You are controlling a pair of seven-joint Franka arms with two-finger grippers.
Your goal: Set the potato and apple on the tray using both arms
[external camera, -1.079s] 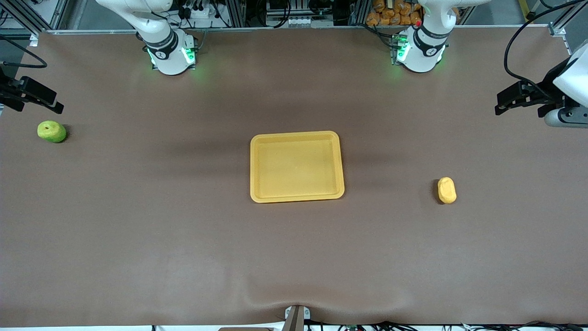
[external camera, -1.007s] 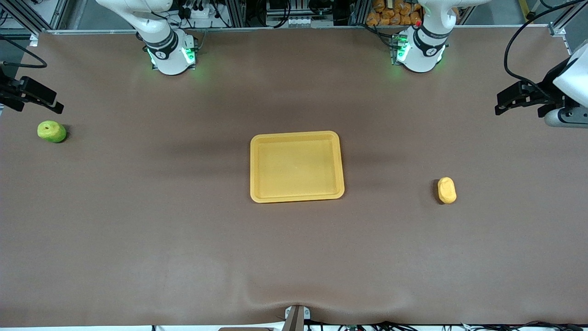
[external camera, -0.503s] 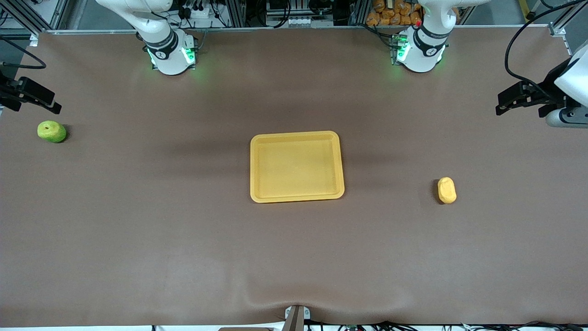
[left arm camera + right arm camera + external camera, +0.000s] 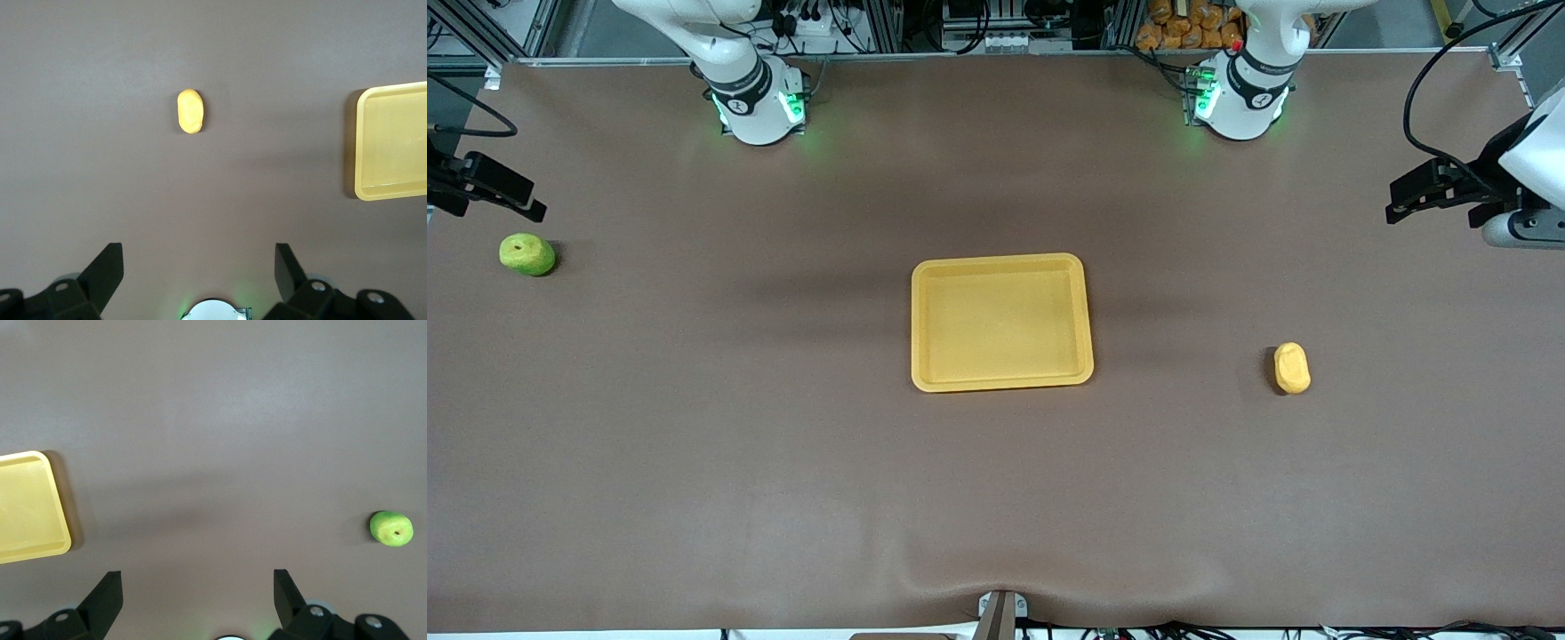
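**Two arms poised wide, fruit untouched, tray waiting empty**

The yellow-orange tray sits bare at the centre of the brown desk, a sensible middle ground that either arm can reach. The apple lies on the desk at about 9 o'clock from the tray, well apart from it, at the right arm's end; the potato rests at about 4 o'clock from the tray, toward the left arm's end. That split appears to hand one item to each arm (nothing has yet been lifted, judging by how things lie).

The right gripper hangs high over the desk edge at roughly 11 o'clock from the apple, near it but not touching. Its fingers stand wide apart in the right wrist view, with only bare desk between them; the apple shows off to one side, clear of them.

The left gripper hovers over its own end of the desk, at about 1 o'clock from the potato and well apart from it. Its fingers are likewise spread wide and hold nothing, with the potato and a corner of the tray visible below. The work seems to be at its very start, each arm needing to descend on its own item.
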